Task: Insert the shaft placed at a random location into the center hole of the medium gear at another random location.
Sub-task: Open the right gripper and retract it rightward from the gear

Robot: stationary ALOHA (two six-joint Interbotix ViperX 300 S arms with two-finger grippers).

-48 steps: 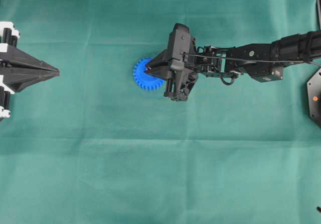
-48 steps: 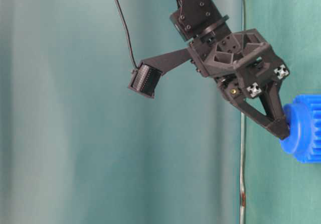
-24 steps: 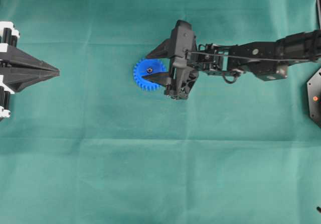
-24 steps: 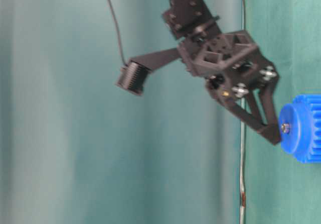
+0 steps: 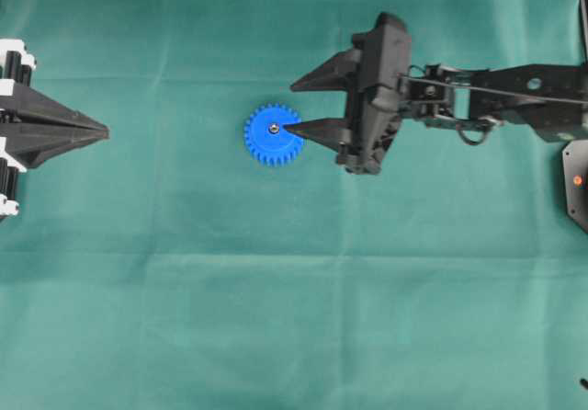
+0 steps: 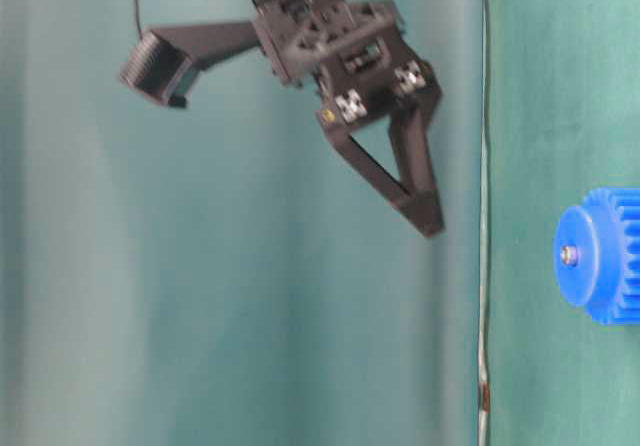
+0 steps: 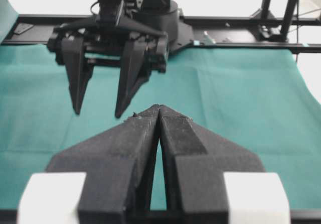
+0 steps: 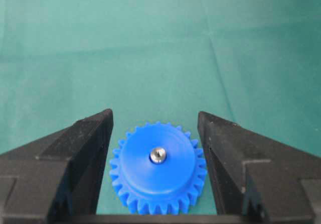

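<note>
In the medium gear (image 8: 158, 171), the shaft (image 8: 157, 155) sits upright; right end effector (image 5: 296, 107) spread apart above, left end effector (image 7: 159, 108) pinched together.

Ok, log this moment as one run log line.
shaft: seated in blue gear | right gripper: open, above gear, holding nothing | left gripper: shut, off to the side
</note>
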